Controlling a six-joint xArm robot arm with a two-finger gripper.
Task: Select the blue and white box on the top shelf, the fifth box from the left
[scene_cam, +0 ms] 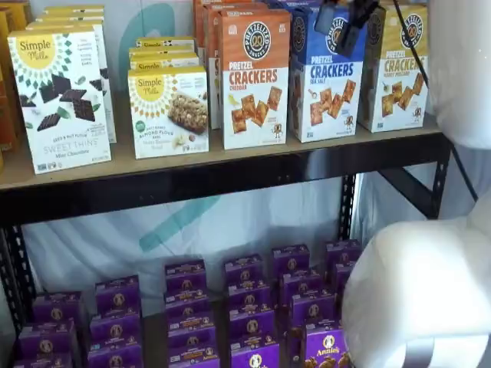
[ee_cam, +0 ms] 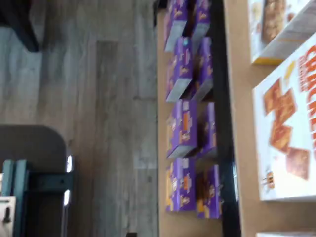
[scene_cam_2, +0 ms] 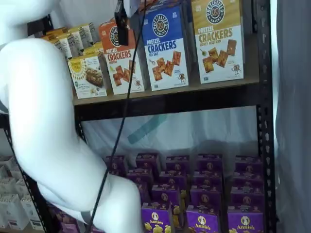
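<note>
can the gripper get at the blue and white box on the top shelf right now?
Probably yes. The gripper hangs in front of the blue and white box, nothing between them; the orange box stands close beside it.

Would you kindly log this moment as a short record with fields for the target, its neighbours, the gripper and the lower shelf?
target: the blue and white box, upright on the top shelf
neighbours: orange-topped cheddar box on one side, yellow-topped box on the other
gripper: black fingers hang before the target's upper part; open or shut cannot be told
lower shelf: rows of purple boxes
</note>
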